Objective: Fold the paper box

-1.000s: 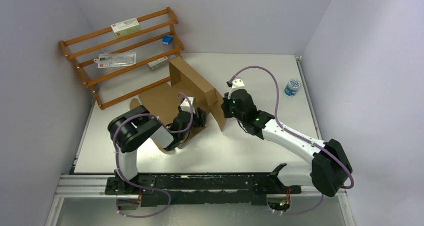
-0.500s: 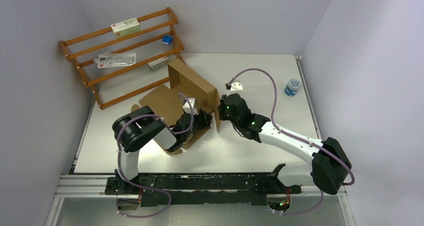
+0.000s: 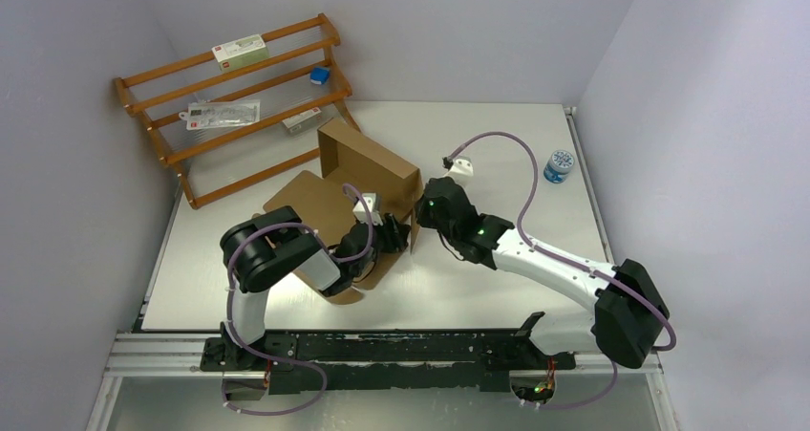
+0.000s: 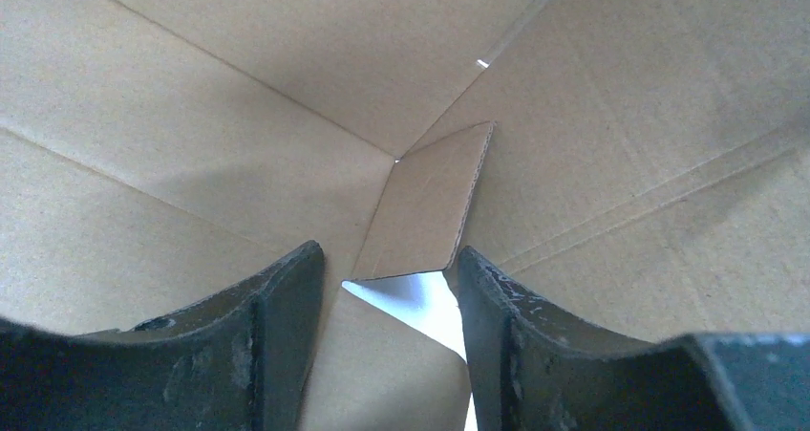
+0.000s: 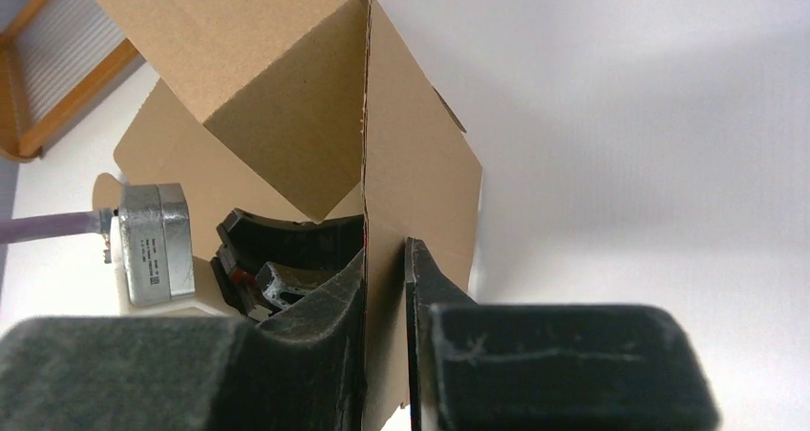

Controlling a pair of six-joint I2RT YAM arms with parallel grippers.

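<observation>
The paper box (image 3: 368, 166) is brown cardboard, part folded, in the table's middle, with one long wall standing and its base flat on the table. My left gripper (image 3: 392, 230) is open inside it, pointing at an inner corner where a small tab (image 4: 425, 206) leans; its fingers (image 4: 277, 307) hold nothing. My right gripper (image 3: 420, 217) is shut on the edge of the upright end panel (image 5: 420, 173), which meets the long wall (image 5: 267, 58) at a corner. The left gripper (image 5: 277, 278) also shows behind that panel in the right wrist view.
A wooden rack (image 3: 229, 106) with small packets and a blue cube leans at the back left, close behind the box. A blue-lidded jar (image 3: 558, 165) stands at the back right. Grey walls enclose the table on three sides.
My right gripper has moved slightly left with the end panel, turning it a little. My left gripper has pushed right, deeper into the box corner. The box has turned slightly.
</observation>
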